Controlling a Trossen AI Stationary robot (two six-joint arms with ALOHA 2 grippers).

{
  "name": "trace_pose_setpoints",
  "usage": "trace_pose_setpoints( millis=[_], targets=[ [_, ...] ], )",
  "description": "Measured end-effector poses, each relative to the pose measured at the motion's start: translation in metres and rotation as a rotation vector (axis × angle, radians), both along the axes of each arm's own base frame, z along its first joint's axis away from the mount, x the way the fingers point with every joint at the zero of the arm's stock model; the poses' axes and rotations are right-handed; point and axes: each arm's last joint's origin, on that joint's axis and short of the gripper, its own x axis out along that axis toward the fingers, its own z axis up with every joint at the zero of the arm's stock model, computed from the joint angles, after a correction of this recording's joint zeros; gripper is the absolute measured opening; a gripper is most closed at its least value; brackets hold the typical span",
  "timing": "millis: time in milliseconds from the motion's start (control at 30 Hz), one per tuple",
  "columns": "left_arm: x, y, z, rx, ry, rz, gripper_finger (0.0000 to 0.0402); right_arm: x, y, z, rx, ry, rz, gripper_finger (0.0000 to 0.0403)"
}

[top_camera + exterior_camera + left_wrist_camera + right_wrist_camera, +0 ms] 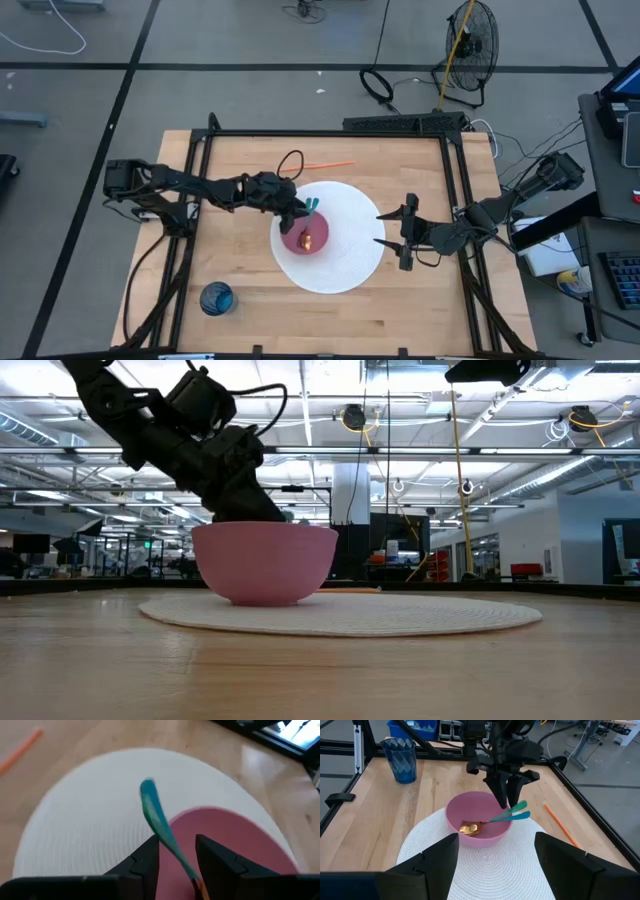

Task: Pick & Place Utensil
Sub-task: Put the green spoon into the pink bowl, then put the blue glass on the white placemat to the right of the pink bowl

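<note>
Hovering over the far rim of the pink bowl [304, 238], the left tool [508, 803] points down at a slant, its two fingers [150, 855] standing either side of a teal handle [156, 820]. Fingers look close to the handle but a gap shows on at least one side; judged slack or just letting go, not a firm clamp.

Two teal-handled utensils [512, 813] lie in the bowl, gold heads [469, 828] down on the bowl floor, handles leaning out over the rim toward the right of the right wrist view. That lean makes sense: the heads sit low, so the handles prop on the rim.

Bowl sits left of centre on the round white mat [350, 268], which lies mid-surface on the wooden surface [250, 310].

Right tool [404, 232] waits at the right edge of the mat, fingers spread wide, nothing between them, well apart from the bowl.

Orange stick [325, 165] lies on bare wood beyond the mat, far side. Blue glass [216, 297] stands near the left front corner, well apart from everything.

Judgement: placing step at or near its finish; utensil already rests inside the bowl directly under the left tool.
</note>
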Motion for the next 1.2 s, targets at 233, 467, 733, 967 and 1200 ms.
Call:
trace_pose_setpoints(
  millis=[233,467,733,967,1200],
  targets=[
    [-0.015,-0.008,0.022,0.11,0.017,0.049,0.0134,0.0,0.0,0.0,0.0,0.0,0.0,0.0256],
    [-0.038,-0.015,0.047,0.154,0.022,0.081,0.0134,0.0,0.0,0.0,0.011,0.002,-0.004,0.0256],
    [-0.093,-0.041,0.088,0.15,-0.041,-0.019,0.0134,-0.001,0.001,-0.002,0.024,0.027,0.042,0.0256],
    [-0.134,-0.061,0.101,0.106,-0.062,-0.061,0.0134,-0.001,0.001,-0.008,-0.011,0.042,0.054,0.0256],
    [-0.154,-0.081,0.082,0.015,0.191,-0.162,0.0134,-0.003,0.0,-0.026,-0.025,0.08,0.05,0.0256]
  ],
)
